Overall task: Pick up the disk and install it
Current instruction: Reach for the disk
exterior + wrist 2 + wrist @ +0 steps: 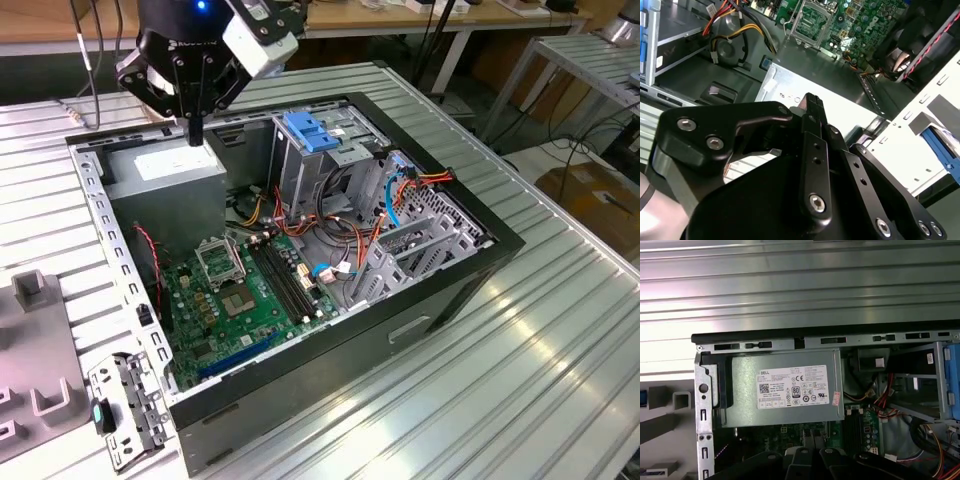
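Over the grey power-supply box (165,172), the closed hand (195,135).

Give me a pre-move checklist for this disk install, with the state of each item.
1. Gripper holding the disk: not ok; shut on nothing, above the power supply.
2. Where the disk lies: cannot tell.
3. Case open: ok; motherboard exposed.
4. Drive cage bay free: cannot tell; blue latch sits on top.
5. Cables clear of the cage: not ok; they run right beside it.
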`<state>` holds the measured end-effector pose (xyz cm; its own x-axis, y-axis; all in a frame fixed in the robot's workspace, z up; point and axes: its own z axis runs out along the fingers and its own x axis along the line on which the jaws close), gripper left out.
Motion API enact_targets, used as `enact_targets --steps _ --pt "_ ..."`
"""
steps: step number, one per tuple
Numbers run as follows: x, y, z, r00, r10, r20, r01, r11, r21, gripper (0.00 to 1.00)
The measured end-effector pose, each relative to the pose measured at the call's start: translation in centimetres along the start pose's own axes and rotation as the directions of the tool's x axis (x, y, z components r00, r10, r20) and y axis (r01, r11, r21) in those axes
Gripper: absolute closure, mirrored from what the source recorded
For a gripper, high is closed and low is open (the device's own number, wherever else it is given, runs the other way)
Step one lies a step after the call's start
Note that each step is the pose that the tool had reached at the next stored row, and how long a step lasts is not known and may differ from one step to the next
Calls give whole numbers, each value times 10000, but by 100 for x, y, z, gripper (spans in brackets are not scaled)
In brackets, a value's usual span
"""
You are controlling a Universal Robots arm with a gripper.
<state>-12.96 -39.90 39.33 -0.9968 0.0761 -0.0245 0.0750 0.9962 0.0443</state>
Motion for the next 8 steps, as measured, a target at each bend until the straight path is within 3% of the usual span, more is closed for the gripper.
enact_targets --steps 3,8 --pt "112 -8 -3 10000 1 0 -1 10000 0 89" --pt "230 -17 -6 10000 2 0 -2 10000 -1 89"
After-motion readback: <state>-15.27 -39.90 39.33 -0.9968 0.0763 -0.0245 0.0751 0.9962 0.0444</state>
